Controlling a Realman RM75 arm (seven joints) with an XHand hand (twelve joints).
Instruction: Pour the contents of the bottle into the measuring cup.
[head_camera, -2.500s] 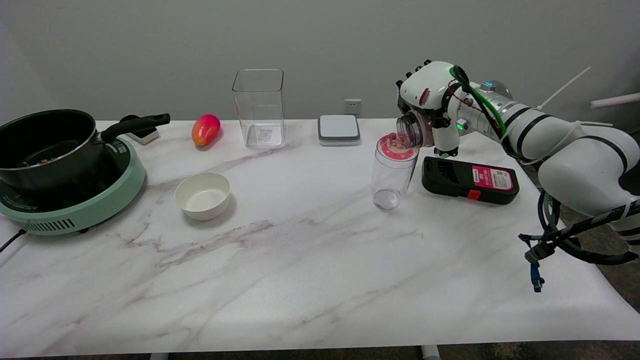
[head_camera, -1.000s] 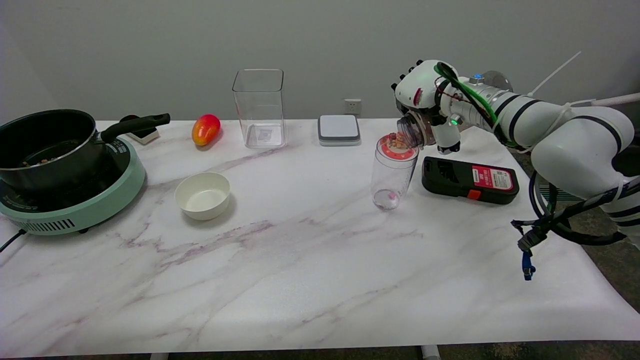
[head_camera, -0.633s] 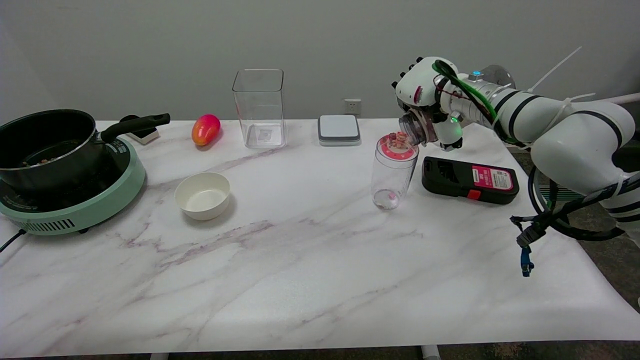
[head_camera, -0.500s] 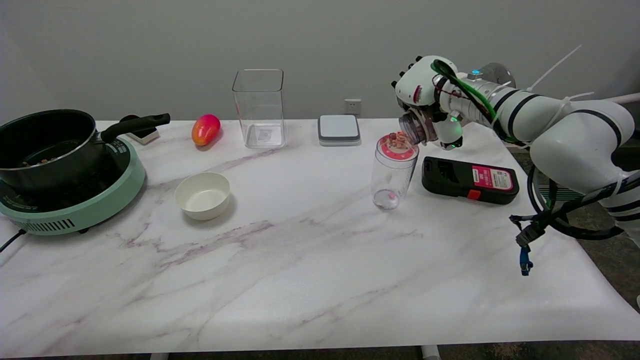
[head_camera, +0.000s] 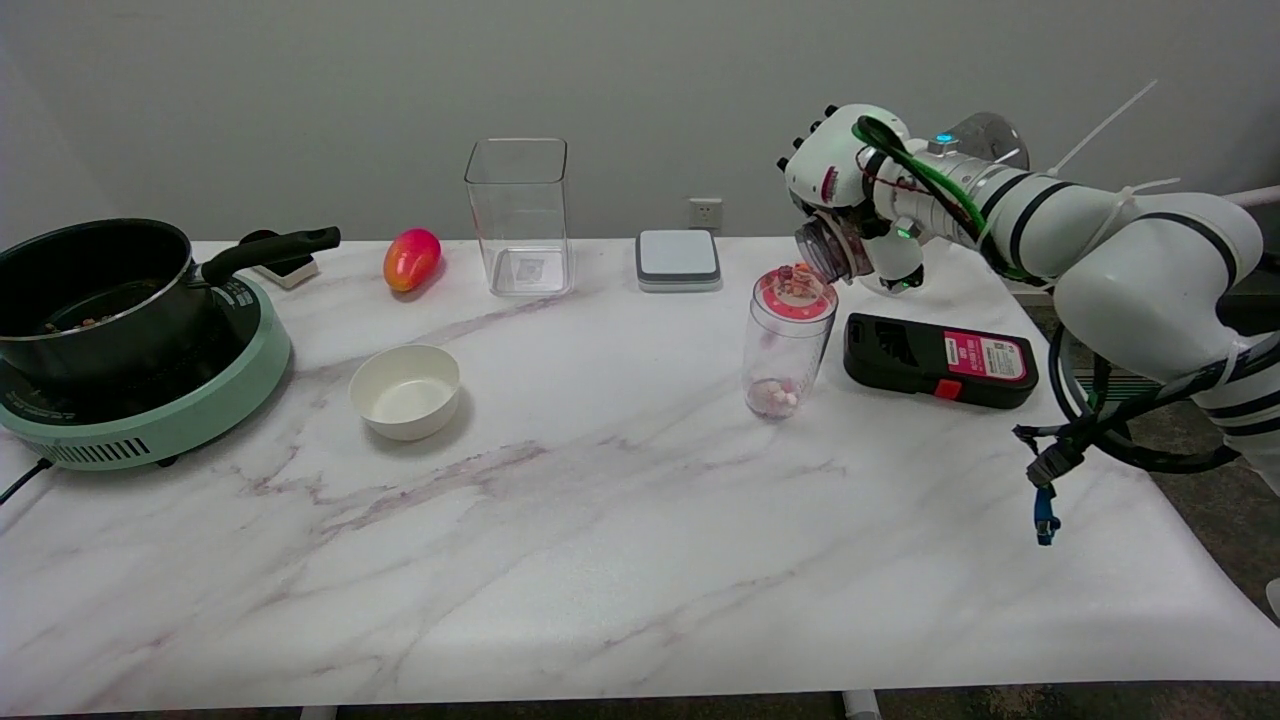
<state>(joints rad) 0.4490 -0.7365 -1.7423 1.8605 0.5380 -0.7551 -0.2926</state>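
bottle (head_camera: 826, 247) mostly behind hand (head_camera: 842, 187)

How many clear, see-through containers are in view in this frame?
3. A tall square container stands at the table's back; the measuring cup stands beside the black device; the bottle is tilted over the cup in the right hand.

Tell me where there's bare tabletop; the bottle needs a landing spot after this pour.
Best is the wide near strip of table, in front of the white bowl and measuring cup. Also bare: between those two. Crowded: cup to black device, under the right hand holding the bottle.
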